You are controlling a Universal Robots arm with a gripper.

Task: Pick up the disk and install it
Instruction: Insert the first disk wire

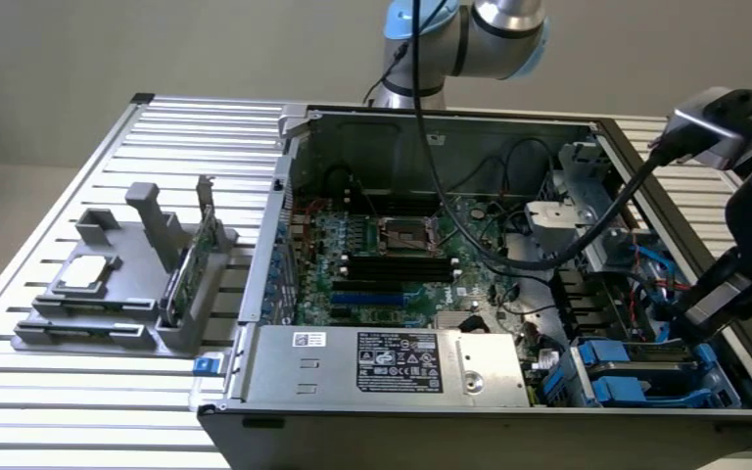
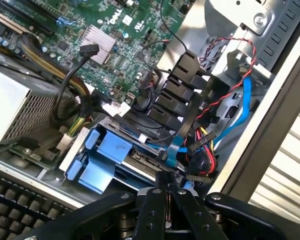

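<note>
Hanging low in the corner of the open computer case [image 1: 287, 186] at the exterior view's right, the black, angular gripper [image 2: 165, 189] has its flat fingers drawn almost together, their tips just at the end of the disk [image 2: 130, 159]. Whether they pinch anything cannot be told. The disk stands on edge in the drive bay, a silver-grey slab framed by glossy blue plastic rails. Twisted red, black and yellow wires [image 2: 206, 146] and a smooth blue ribbon cable [image 2: 246, 97] bunch beside it. A green motherboard [image 1: 390, 245] carries a finned metal heat sink [image 2: 99, 41], and a boxy power supply [image 1: 390, 360] of dull sheet metal bears a printed label. The case rests on a ribbed aluminium table [image 1: 75, 411].
</note>
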